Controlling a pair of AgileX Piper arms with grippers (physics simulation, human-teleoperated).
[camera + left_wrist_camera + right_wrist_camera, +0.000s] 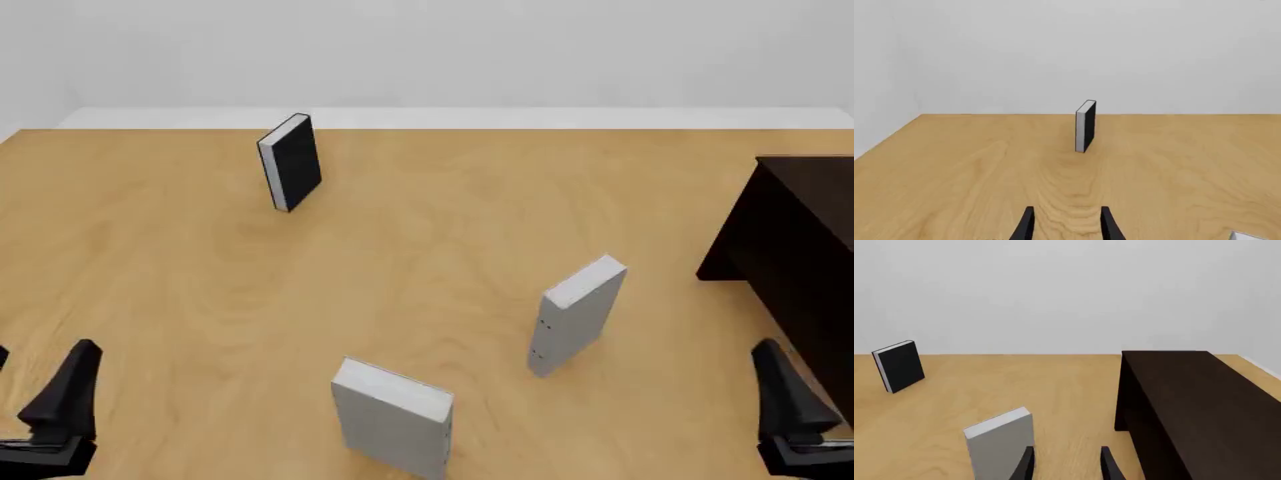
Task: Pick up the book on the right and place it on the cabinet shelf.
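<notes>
The book (pixel 577 315), slim and light grey with tiny dark dots on its narrow face, stands upright right of the table's middle. It also shows in the right wrist view as the book (pixel 999 442), just ahead of the right gripper (pixel 1066 467), whose fingers are open and hold nothing. The dark brown cabinet shelf (pixel 801 240) fills the right edge, and the cabinet shelf (pixel 1187 400) sits beside the book. My right gripper (pixel 801 370) hangs low at the near right corner. At the near left, the left gripper (pixel 43 362) is open and empty, as the left gripper (pixel 1067 227) shows.
A black-covered book with white pages (pixel 290 160) stands upright at the far left, straight ahead of the left gripper as the black book (pixel 1085 126). A broader plain grey book (pixel 391 415) stands near the front edge, left of the slim one. The wooden table (pixel 427 250) ends at a white wall.
</notes>
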